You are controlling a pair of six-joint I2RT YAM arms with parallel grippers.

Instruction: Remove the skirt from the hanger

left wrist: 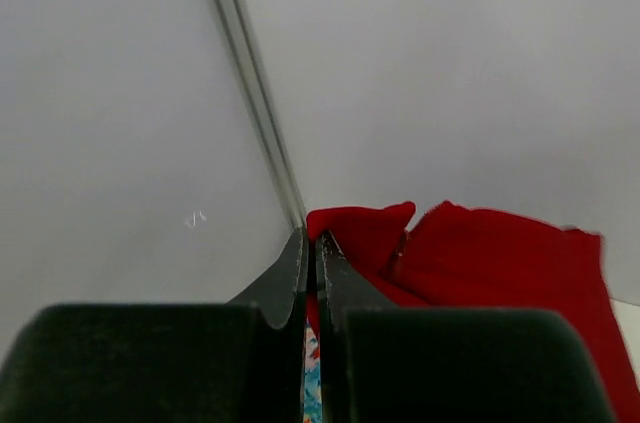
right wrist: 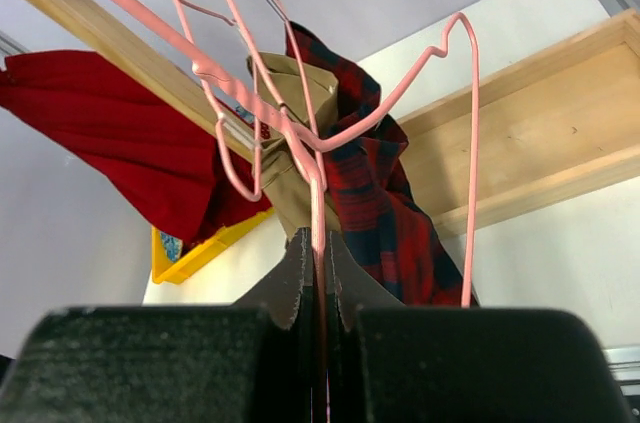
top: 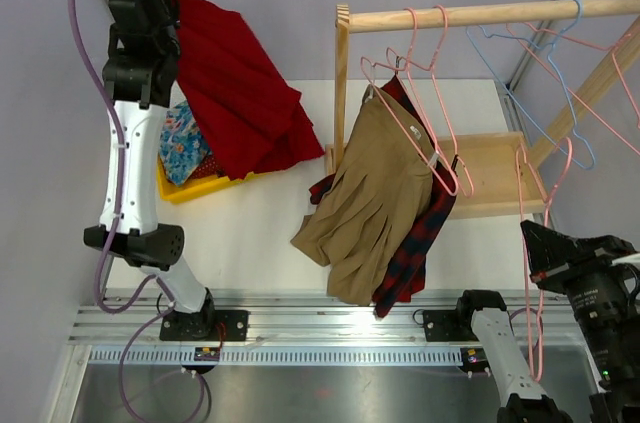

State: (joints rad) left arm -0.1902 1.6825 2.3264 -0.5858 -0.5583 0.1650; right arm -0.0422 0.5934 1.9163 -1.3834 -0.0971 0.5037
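A red skirt [top: 235, 93] hangs free of any hanger at the top left, over a yellow bin. My left gripper [top: 168, 1] is raised there and is shut on the skirt's upper edge [left wrist: 360, 233]; a strip of red cloth shows between the fingertips of the left gripper [left wrist: 312, 240]. At the right, my right gripper [top: 533, 240] is shut on the wire of a bare pink hanger [top: 545, 188]. In the right wrist view that hanger [right wrist: 318, 193] runs straight up out of the closed right gripper [right wrist: 320, 240].
A wooden rack [top: 480, 13] stands at the back. A tan skirt [top: 370, 193] and a red plaid garment [top: 420, 238] hang from pink hangers on it, beside a blue hanger [top: 520, 63]. The yellow bin [top: 190, 190] holds a floral cloth [top: 183, 143].
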